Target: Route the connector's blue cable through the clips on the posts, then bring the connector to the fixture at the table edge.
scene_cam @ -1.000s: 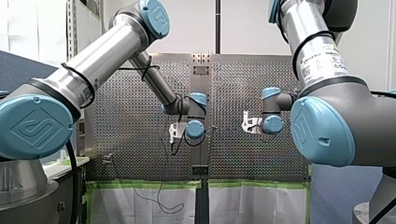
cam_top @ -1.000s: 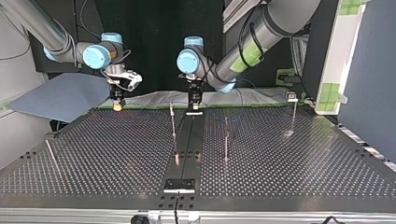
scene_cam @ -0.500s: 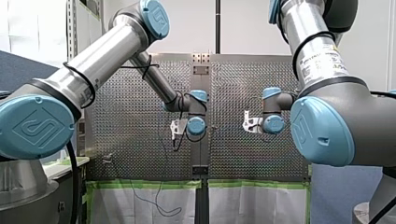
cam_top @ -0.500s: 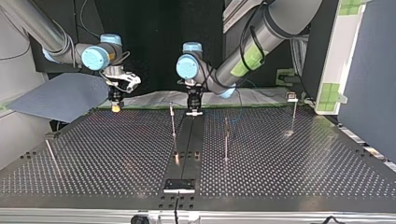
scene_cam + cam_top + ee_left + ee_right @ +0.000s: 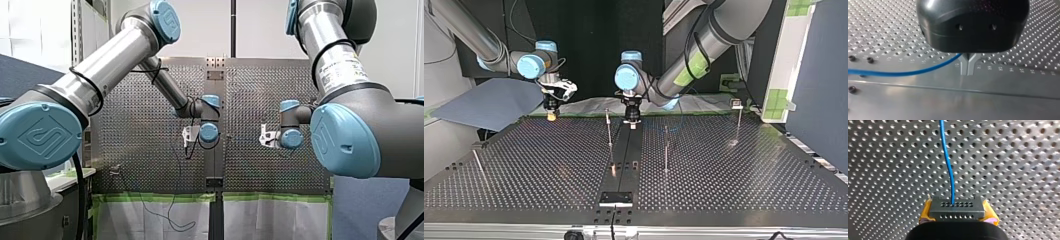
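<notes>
Perforated metal bench (image 5: 724, 175) carries at least four slim posts (image 5: 609, 127) by my count in the top view. Only the right wrist view shows my right tool (image 5: 958, 211) with both yellow pads clamped on the one dark connector (image 5: 957, 205), a single blue cable (image 5: 949, 167) leaving its face. Only the left wrist view shows my left tool (image 5: 968, 67), two metal fingers pinched shut on that cable over the bench.

Thin posts stand up from the table (image 5: 549, 165): one post (image 5: 609, 127) just beside my left gripper (image 5: 631, 124), a middle post (image 5: 666, 150), and a far post (image 5: 739, 122) at the top view's right, with wide gaps between. The blue cable (image 5: 898, 73) stretches out to one side of that gripper. My right gripper (image 5: 552, 117), with the connector (image 5: 957, 207), has open table around it.
</notes>
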You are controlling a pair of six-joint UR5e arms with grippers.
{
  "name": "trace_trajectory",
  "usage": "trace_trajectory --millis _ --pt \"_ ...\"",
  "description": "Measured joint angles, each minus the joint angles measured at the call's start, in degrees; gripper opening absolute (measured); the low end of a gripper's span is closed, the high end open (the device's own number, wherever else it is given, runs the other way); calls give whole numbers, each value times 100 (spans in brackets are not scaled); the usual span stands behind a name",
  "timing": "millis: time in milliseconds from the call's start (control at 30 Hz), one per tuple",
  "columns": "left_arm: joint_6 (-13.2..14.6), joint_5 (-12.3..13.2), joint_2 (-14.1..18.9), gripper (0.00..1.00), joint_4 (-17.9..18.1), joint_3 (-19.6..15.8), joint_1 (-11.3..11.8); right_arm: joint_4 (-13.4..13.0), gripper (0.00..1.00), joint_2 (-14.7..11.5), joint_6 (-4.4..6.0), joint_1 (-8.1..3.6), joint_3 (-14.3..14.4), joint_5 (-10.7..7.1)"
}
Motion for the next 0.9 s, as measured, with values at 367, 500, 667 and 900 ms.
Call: trace_trajectory --millis 367,500,667,900 --pt "-101 2 -488 0 -359 518 71 -9 0 99 27 -67 -180 -11" --pt "-97 -7 -534 0 -506 698 104 0 0 111 31 -97 -269 -19" --pt "-85 3 -541 0 -589 927 167 25 0 125 32 -133 -371 -33" --pt "-71 12 -543 0 -604 1000 218 65 0 143 18 -152 -468 -66"
